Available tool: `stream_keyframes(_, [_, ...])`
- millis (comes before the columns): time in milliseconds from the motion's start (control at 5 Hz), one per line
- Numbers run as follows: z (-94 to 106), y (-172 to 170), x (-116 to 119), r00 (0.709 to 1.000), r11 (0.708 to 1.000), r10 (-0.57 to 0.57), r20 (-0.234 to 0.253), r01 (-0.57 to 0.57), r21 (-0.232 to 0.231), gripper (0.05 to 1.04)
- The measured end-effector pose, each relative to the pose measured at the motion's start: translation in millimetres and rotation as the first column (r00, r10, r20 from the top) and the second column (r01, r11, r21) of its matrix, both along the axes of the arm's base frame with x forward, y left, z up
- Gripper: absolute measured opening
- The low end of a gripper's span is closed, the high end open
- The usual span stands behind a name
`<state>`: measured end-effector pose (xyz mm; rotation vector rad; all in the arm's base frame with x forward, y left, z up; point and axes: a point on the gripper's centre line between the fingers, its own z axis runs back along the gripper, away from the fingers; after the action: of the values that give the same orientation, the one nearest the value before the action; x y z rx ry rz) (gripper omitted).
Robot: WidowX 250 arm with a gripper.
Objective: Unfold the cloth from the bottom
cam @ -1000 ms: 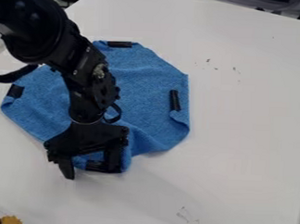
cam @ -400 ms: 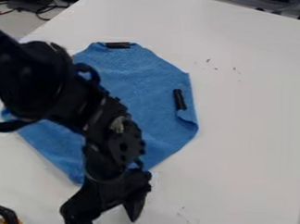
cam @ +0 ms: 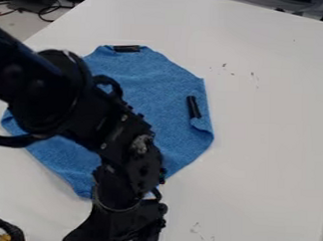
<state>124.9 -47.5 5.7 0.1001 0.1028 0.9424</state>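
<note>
Blue woven cloth (cam: 155,92) lies just beyond your black robotic claw (cam: 125,240), its lower edge now spread nearer you — likely unfolded — though I can't tell whether the claw is apart or together.

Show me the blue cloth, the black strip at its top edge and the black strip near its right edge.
Blue cloth (cam: 164,95): camera view, on its uncovered upper part.
Top black strip (cam: 126,48): camera view, at its middle.
Right black strip (cam: 194,107): camera view, at its middle.

Plain blue cloth (cam: 168,108) on white table (cam: 263,146)
</note>
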Motion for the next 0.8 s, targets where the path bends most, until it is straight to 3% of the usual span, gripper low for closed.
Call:
stream_keyframes(200, [13.4,5.8,7.4,0.997,0.997,-0.075,0.030,0.074,0.034,1.000])
stream_keyframes(400, [35.8,11.0,29.8,0.981,0.985,-0.156,0.113,0.146,0.089,1.001])
stream_keyframes(600, [44.4,37.3,61.4,0.969,0.975,-0.201,0.142,0.185,0.124,1.000])
stream_keyframes(800, [35.3,63.6,84.1,0.970,0.972,-0.213,0.121,0.198,0.122,1.000])
